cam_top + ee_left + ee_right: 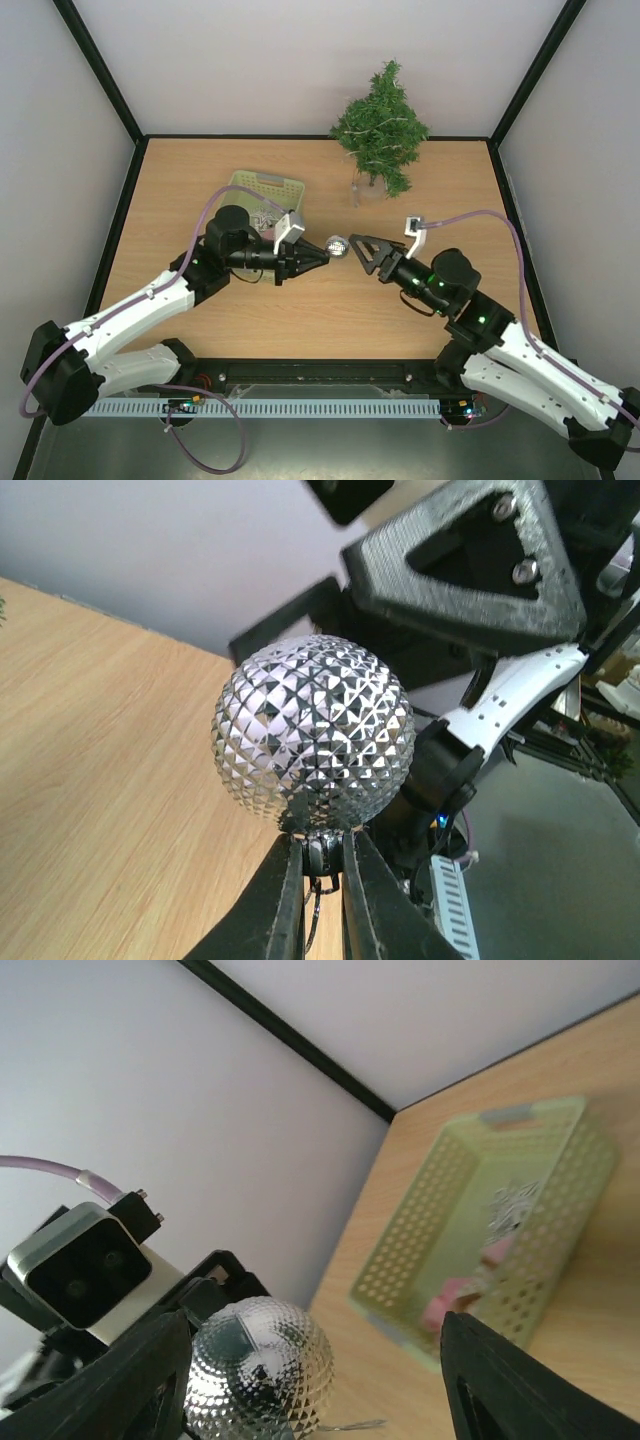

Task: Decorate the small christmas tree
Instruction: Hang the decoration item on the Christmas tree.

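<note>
**Left gripper pinching silver bauble, right gripper open beside it, tree untouched at back**

Left gripper [320, 256] is clenched on the small cap under a silver faceted bauble [337, 246]. The left wrist view shows both fingers [285, 900] squeezed tight on the cap, with the ball [313, 730] sitting just past the tips. A thin hanger wire shows between the fingers. The bauble is held up off the wooden table [200, 180], about mid-table.

Right gripper [358, 252] is released, jaws spread wide and pointing at the bauble from the other side. In the top view its tips are just beside the ball. The right wrist view has the two dark fingers [510, 1380] far apart at the bottom corners and the ball [258, 1370] low between them, close against the left-hand one. Can't tell if that finger touches it. One right finger also fills the top of the left wrist view [460, 565], above the ball.

The small christmas tree [382, 125] stands upright at the far edge of the table, right of centre, close to the back wall. Its foot is in something clear [367, 190], can't tell what. It is well apart from both grippers and the bauble. No ornaments can be made out on it from the top view.

A pale green perforated basket [262, 184] sits left of the tree on the far side, just behind the left arm's wrist. The right wrist view shows blurred silver and pink bits inside [480, 1220], too soft to name.
</note>
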Controlling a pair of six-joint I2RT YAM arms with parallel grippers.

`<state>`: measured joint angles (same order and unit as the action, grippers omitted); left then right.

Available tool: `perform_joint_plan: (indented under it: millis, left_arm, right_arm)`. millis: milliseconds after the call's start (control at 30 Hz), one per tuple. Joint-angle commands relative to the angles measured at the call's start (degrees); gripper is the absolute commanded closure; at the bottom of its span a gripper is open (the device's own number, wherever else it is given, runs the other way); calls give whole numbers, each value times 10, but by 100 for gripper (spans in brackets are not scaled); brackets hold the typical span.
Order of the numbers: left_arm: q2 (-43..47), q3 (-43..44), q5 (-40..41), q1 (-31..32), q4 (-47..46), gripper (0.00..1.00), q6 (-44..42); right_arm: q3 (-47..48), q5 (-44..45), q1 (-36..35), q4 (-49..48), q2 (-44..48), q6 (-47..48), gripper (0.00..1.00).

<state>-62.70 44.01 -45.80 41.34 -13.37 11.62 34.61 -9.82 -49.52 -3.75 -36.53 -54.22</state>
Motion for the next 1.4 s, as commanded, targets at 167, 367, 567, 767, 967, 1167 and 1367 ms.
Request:
perform_joint_plan:
  millis: [167,367,567,767,967,1167,1367]
  left_arm:
    - [22,59,-27,-2,167,98,-113]
    - [14,83,-37,-2,257,98,-145]
    - [-7,92,-76,-2,285,97,-175]
    - [-32,101,-86,-2,321,97,-190]
    - [-46,115,-86,-2,343,97,-191]
    - [-67,132,-90,-2,367,96,-198]
    - [-81,139,-102,-2,373,96,-199]
  right_arm:
    - [67,85,1,222,71,362,40]
    - [115,34,1,288,42,588,43]
    - [137,-10,1,354,37,786,31]
    - [153,-112,1,385,-14,913,31]
    - [147,-136,0,298,-33,955,26]
    - [155,-155,-5,294,-73,997,25]
    - [156,-134,-25,295,-109,1033,25]
